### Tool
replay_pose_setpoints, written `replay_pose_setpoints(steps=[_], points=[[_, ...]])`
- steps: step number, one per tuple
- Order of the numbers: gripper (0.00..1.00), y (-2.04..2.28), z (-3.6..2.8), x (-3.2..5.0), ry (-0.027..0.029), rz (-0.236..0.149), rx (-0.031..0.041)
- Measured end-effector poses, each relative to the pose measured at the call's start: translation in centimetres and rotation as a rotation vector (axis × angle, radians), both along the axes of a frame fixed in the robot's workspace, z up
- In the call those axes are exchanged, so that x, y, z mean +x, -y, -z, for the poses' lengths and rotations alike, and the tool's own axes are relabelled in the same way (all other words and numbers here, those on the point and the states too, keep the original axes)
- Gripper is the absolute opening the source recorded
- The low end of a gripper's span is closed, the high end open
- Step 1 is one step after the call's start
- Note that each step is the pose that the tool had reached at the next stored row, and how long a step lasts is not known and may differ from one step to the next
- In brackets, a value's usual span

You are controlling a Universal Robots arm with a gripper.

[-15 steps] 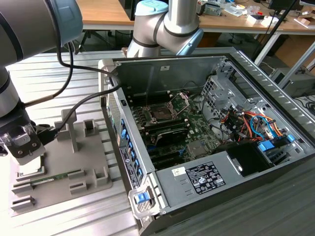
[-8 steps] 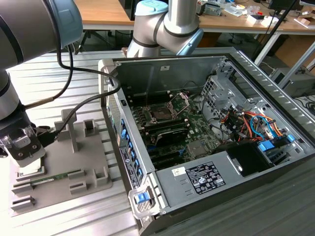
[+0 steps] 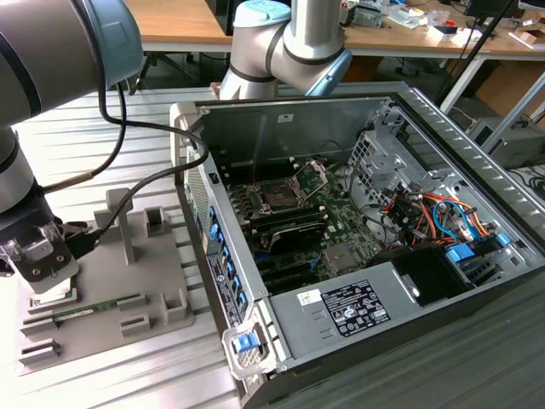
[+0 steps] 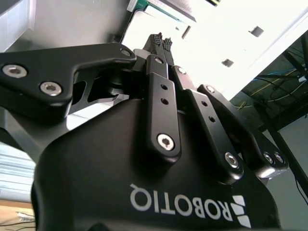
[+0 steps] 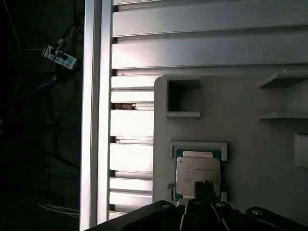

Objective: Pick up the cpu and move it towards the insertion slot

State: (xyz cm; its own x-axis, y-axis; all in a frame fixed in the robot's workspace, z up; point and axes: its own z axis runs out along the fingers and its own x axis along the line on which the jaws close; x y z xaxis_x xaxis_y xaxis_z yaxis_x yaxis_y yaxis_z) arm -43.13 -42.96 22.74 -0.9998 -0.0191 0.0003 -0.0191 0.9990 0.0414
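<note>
Pointing down at the cpu (image 5: 197, 173) — claw (image 4: 160, 42) pinched shut.

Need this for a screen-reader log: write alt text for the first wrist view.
The cpu lies flat in a framed pocket on a grey fixture plate, with the dark tip of the gripper, jaws shut, over one edge of it. A ribbed aluminium table extends beyond the plate.

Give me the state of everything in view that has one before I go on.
cpu, flat in its nest on the grey fixture, not lifted
pincer, shut, over the cpu
insertion slot, bracket swung up, socket uncovered
computer case, side open
memory stick, standing on edge in the grey fixture's holders
</note>
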Motion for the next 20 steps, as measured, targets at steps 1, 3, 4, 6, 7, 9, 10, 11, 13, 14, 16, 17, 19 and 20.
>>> replay_pose_setpoints(steps=[1, 3, 4, 6, 7, 9, 10, 11, 13, 14, 16, 17, 19, 20], points=[[0.11, 0.02, 0.03, -0.01, -0.0001, 0.0, 0.0], [0.11, 0.06, 0.12, -0.02, -0.0001, 0.0, -0.0001], [0.11, 0.08, 0.16, -0.02, -0.0001, 0.0, -0.0001], [0.11, 0.11, 0.22, -0.03, -0.0001, 0.0, 0.0], [0.11, 0.12, 0.26, -0.03, -0.0001, 0.0, -0.0001], [0.11, 0.15, 0.34, -0.04, -0.0002, 0.0, -0.0001], [0.11, 0.16, 0.36, -0.04, -0.0002, 0.0, -0.0001], [0.11, 0.17, 0.39, -0.04, -0.0001, 0.0, -0.0001], [0.11, 0.19, 0.44, -0.04, -0.0002, 0.0, -0.0001], [0.11, 0.19, 0.47, -0.04, -0.0002, 0.0, -0.0001], [0.11, 0.21, 0.53, -0.04, -0.0001, 0.0, 0.0], [0.11, 0.21, 0.56, -0.05, -0.0002, 0.0, -0.0001], [0.11, 0.21, 0.63, -0.05, -0.0001, 0.0, 0.0], [0.11, 0.22, 0.66, -0.04, -0.0001, 0.0, -0.0001]])
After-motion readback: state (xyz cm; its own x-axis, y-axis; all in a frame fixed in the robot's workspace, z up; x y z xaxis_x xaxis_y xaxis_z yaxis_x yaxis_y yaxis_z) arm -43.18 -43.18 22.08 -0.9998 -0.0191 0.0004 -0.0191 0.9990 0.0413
